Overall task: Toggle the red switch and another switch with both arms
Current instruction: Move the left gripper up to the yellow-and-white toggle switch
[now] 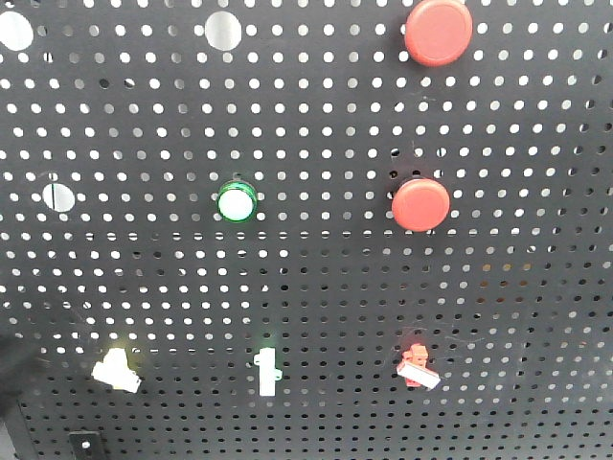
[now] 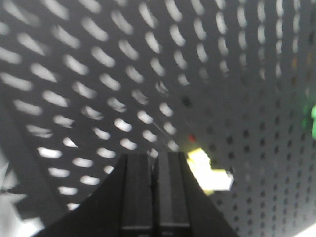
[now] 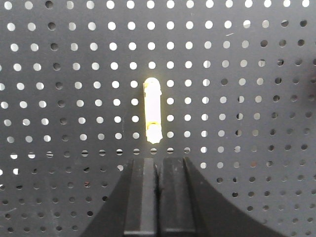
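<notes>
Since the red switch (image 1: pixel 419 367), low right on the pegboard (image 1: pixel 287 125), and the pale yellow switch (image 1: pixel 117 369), low left, look small and stiff, each likely wants a push at its lever tip, not a grasp. The left pincer (image 2: pixel 154 156), just beside the yellow one, and the right pincer (image 3: pixel 158 161) are both closed.

L-R on pegboard (image 1: pixel 144 287): left toggle (image 1: pixel 117 371), mid toggle (image 1: pixel 267 372), rt toggle (image 1: pixel 419 367).

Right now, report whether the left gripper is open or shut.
Shut: the left gripper shows its fingers pressed together, no gap, beside the yellow-based toggle.
</notes>
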`<state>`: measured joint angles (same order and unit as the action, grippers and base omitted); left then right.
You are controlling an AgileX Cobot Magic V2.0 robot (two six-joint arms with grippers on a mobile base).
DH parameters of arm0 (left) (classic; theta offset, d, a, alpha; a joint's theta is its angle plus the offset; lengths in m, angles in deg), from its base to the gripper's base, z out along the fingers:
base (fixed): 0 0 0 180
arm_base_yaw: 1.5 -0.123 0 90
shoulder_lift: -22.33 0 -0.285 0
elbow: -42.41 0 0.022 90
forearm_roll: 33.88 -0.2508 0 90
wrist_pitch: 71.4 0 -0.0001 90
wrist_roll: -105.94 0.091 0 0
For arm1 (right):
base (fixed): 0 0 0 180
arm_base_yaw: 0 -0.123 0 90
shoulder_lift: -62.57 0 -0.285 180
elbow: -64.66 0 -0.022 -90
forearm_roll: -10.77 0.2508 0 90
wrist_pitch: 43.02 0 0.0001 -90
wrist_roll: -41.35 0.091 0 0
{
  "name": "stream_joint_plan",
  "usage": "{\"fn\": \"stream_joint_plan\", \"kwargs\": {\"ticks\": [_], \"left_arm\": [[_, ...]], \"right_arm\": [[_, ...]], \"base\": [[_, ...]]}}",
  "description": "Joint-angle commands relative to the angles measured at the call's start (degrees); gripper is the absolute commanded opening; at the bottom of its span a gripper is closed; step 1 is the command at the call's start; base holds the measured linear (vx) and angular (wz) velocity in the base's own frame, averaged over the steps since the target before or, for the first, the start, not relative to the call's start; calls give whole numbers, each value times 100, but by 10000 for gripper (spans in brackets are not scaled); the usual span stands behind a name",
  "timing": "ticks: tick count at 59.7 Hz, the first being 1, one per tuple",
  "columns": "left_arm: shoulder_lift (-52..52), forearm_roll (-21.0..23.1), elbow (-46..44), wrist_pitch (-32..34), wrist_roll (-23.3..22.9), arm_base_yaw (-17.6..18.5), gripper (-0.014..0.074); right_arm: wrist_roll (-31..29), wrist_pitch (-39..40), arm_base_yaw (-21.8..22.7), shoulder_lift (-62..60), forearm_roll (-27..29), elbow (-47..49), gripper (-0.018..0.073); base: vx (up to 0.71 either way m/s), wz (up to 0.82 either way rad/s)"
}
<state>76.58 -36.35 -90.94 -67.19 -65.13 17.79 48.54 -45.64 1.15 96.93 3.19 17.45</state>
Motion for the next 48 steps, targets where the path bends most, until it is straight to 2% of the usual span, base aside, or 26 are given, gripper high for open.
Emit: {"fn": "stream_joint_plan", "kwargs": {"ticks": [1,25,34,48], "left_arm": [[145,25,-217,716,-7,42,3],[683,0,-1050,126,17,42,3],[822,-291,-1208,-421,12,48,3],[843,-291,-1208,-505,18,441,3]], "right_arm": [[-10,502,18,51,-9,188,-6],[-10,496,18,51,-9,188,-6],[-10,496,18,51,-9,188,-6],[-10,496,18,57,-9,188,-6]], "base": [[0,0],[0,0],[0,0],[0,0]]}}
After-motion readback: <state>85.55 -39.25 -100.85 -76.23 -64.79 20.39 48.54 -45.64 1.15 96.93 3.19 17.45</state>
